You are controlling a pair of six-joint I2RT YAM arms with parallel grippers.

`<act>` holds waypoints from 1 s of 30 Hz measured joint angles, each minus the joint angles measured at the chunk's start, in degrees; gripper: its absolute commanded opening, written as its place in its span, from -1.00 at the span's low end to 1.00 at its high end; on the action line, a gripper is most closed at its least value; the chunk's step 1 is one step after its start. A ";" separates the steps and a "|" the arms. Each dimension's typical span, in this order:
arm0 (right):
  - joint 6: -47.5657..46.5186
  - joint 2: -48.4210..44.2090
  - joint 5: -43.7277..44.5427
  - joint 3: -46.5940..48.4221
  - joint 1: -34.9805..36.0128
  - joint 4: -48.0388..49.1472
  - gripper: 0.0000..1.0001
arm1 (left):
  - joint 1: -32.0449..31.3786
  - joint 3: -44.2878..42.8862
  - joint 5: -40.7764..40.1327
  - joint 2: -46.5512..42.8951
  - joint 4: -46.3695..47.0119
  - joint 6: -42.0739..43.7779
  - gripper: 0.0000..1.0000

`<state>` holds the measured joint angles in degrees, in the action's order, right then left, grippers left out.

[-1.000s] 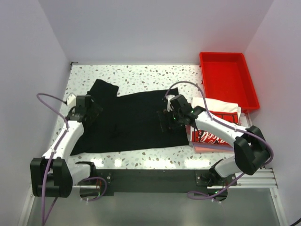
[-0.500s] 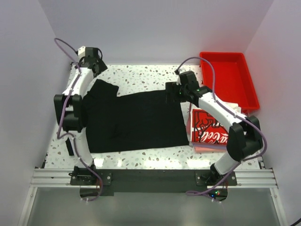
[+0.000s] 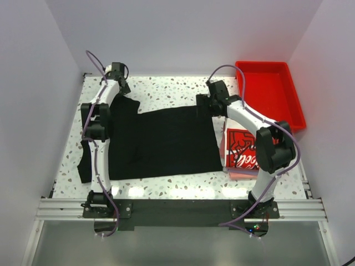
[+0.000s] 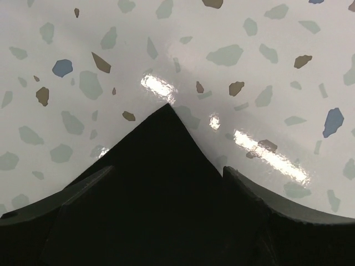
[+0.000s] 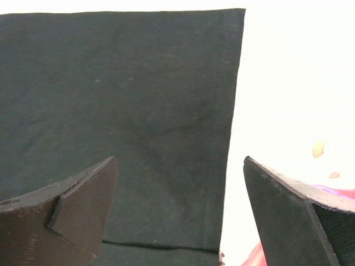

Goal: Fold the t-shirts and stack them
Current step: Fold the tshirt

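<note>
At left wrist only, black t-shirt shows a pointed corner.

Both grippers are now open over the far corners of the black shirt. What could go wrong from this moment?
1. The left gripper has only the pointed tip of the black t-shirt between its fingers, so a pinch may slip or miss.
2. The right gripper covers far more cloth, so the two holds may differ and the fold may skew.
3. The printed t-shirt lies right beside the black one, and pulling might disturb it.

Black t-shirt flat beside folded printed one
</note>
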<state>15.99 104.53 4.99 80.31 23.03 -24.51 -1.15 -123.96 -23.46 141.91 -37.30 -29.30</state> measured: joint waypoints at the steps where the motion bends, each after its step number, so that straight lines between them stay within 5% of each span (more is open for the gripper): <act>1: 0.00 0.50 0.00 0.04 -0.35 0.00 0.98 | 0.00 0.00 -0.22 0.09 -0.07 0.17 0.57; 7: 0.02 1.81 0.02 0.17 -1.70 0.00 0.98 | 0.00 -0.02 -1.07 0.59 -0.04 0.59 0.27; 30: -0.02 8.13 0.46 7.45 -2.75 0.79 0.98 | 0.02 -2.80 -4.17 3.39 1.79 0.87 0.20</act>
<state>15.97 112.66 5.45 87.77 20.27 -23.73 -1.13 -126.76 -27.64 145.29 -35.51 -28.42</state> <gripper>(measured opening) 0.987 0.599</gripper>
